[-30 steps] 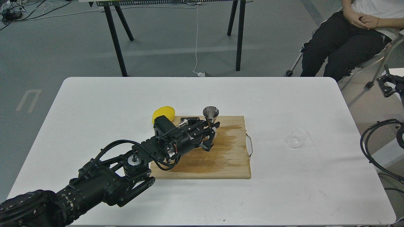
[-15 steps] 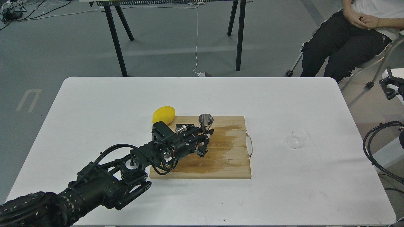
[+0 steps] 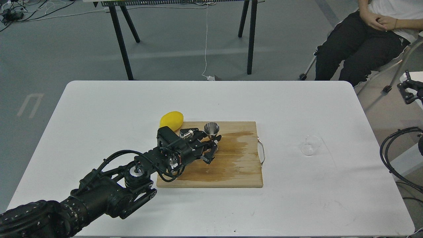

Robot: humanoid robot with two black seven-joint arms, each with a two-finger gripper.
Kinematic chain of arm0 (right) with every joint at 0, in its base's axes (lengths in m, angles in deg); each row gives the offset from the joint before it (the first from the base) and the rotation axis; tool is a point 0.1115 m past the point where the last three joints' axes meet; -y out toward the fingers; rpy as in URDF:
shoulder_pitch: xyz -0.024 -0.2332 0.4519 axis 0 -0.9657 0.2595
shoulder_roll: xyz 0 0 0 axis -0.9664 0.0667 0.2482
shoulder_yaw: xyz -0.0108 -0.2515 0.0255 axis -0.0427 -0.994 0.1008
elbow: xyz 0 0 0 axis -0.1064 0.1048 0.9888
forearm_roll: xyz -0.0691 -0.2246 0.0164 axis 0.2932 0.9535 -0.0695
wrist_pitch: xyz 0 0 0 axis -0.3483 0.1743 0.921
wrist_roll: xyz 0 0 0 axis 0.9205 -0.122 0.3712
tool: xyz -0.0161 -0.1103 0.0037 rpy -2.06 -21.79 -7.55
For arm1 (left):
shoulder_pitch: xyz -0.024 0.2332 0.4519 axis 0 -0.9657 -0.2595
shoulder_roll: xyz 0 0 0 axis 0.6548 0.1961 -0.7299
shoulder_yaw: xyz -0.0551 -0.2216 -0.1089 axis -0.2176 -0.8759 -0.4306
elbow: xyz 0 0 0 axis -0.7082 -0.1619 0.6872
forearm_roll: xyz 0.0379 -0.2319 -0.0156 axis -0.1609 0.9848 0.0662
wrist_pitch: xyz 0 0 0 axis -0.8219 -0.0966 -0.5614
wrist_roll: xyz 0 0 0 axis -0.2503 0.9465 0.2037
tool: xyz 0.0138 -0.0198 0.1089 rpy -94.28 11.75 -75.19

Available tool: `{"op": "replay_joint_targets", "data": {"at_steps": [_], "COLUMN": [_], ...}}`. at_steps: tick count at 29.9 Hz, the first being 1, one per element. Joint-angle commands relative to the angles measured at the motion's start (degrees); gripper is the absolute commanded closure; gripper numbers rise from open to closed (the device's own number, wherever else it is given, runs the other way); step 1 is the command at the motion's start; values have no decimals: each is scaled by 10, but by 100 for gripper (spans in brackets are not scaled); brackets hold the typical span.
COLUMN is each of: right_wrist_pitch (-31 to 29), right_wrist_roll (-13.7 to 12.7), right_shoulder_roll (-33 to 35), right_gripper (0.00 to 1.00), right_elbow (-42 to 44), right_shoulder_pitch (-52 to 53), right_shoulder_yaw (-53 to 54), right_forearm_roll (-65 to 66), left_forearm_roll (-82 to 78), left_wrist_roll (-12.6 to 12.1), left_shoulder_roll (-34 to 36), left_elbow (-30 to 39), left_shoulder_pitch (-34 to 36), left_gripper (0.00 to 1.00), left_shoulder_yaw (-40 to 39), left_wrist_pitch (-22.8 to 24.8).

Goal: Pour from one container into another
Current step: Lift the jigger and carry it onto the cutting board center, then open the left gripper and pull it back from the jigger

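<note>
The shiny steel jigger (image 3: 211,128) stands upright over the back left of the wooden cutting board (image 3: 238,172). My left gripper (image 3: 211,147) is shut on its lower half, so only the top cone shows. The small clear cup (image 3: 310,145) rests alone on the white table, to the right of the board and well away from both grippers. At the far right edge, off the table, a small dark part that looks like my right gripper (image 3: 410,90) shows; its fingers cannot be told apart.
A yellow lemon (image 3: 171,120) lies against the board's back left corner, just behind my left wrist. The board has a wet stain and a wire handle (image 3: 262,152) on its right side. A seated person (image 3: 360,43) is beyond the table's far right corner.
My left gripper has drawn back to the left and lower over the board, carrying the jigger with it. The clear cup has not moved.
</note>
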Motion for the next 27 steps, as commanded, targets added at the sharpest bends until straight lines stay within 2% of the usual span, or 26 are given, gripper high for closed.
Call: {"op": "replay_joint_targets", "data": {"at_steps": [1, 6, 12, 16, 27], "right_wrist_pitch": [0, 0, 0, 0, 0], "right_wrist_roll": [0, 0, 0, 0, 0], "right_shoulder_roll": [1, 1, 1, 1, 1], "right_gripper": [0, 0, 0, 0, 0], "right_elbow": [0, -1, -1, -1, -1], "right_shoulder_pitch": [0, 0, 0, 0, 0], "right_shoulder_yaw": [0, 0, 0, 0, 0], "right_forearm_roll": [0, 0, 0, 0, 0], "left_forearm_roll": [0, 0, 0, 0, 0], "left_wrist_roll": [-21, -22, -22, -19, -16], "left_shoulder_roll": [0, 0, 0, 0, 0], "left_elbow": [0, 2, 8, 11, 11], "left_shoulder_pitch": [-1, -1, -4, -3, -15], "left_gripper": [59, 51, 28, 23, 20], "left_shoulder_yaw": [0, 0, -1, -1, 2], "left_wrist_pitch": [0, 0, -4, -4, -4]}}
